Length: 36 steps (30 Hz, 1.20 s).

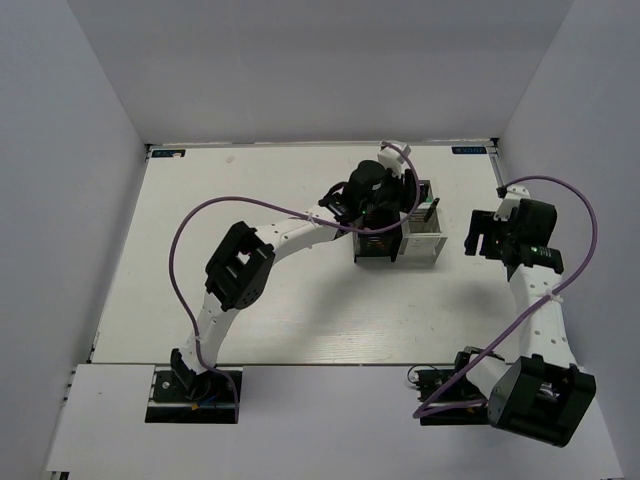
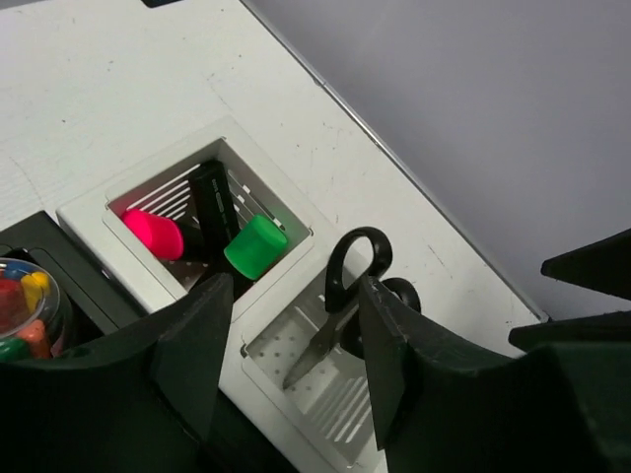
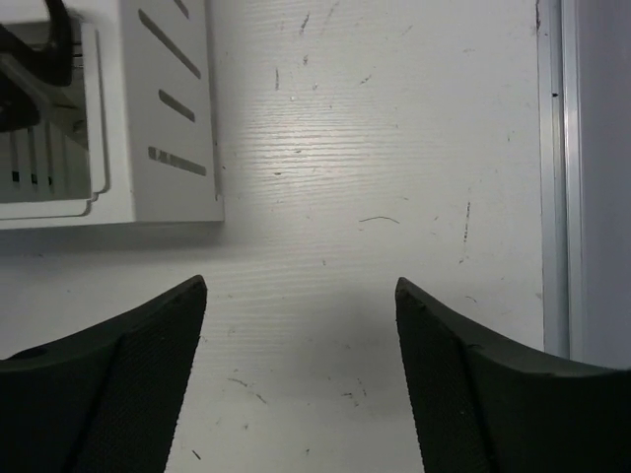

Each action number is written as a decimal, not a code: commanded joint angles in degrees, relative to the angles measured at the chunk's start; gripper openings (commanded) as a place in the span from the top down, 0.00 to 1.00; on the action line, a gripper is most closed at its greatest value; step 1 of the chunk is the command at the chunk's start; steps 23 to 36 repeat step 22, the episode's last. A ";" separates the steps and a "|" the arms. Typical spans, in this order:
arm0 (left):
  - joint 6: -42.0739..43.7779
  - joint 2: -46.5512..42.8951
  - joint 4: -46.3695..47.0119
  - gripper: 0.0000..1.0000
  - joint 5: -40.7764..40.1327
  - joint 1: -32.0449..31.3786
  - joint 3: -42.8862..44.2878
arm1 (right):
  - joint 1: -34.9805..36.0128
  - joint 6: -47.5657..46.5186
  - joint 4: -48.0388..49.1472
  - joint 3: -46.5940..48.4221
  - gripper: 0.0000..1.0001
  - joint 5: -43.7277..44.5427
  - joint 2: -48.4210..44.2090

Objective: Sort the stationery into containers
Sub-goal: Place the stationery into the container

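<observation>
The white container [image 1: 428, 245] and the black container [image 1: 375, 250] stand side by side mid-table. My left gripper [image 2: 296, 296] hangs open just above the white container [image 2: 148, 169], with nothing between its fingers. Under it, black-handled scissors [image 2: 317, 345] lean blade-down in one compartment. The neighbouring compartment holds a pink-capped marker [image 2: 153, 234], a green-capped marker [image 2: 254, 246] and a black marker [image 2: 212, 197]. My right gripper [image 3: 301, 286] is open over bare table, right of the white container [image 3: 163, 108].
The black container [image 2: 74, 271] holds a clear round tub of small coloured pieces [image 2: 20, 305]. The table's far and right edges meet grey walls [image 2: 473, 118]. The left arm's purple cable [image 1: 230, 205] arcs over the table's left half.
</observation>
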 commanded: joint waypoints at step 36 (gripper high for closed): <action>5.57 -78.69 -52.22 0.00 -21.20 14.61 -58.62 | -0.87 -0.90 -2.40 -0.52 0.10 -25.42 -7.38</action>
